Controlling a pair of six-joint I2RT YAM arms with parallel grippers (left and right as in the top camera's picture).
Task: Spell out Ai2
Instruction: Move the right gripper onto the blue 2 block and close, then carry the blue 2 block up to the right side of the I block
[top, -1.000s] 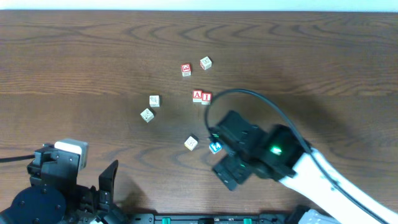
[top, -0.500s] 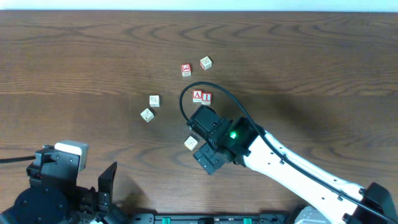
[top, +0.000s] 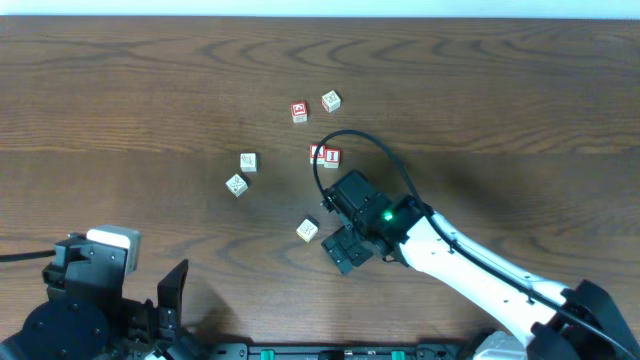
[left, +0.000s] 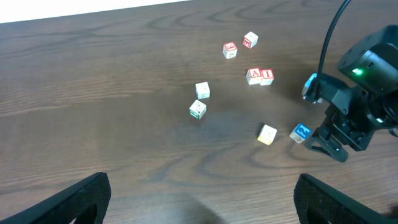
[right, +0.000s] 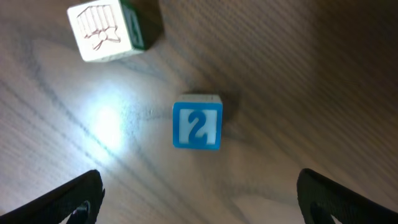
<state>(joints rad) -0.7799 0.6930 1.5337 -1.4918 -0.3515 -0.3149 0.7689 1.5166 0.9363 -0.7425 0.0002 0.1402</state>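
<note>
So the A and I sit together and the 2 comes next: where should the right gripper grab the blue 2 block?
By two opposite side faces, coming straight down. The blue 2 block lies flat, 2 up, its sides free; the picture block sits apart. The open right gripper hangs over it, fingers either side.

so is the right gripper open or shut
Open: right gripper fingers sit far apart in the wrist view, blue 2 block lying untouched.
</note>
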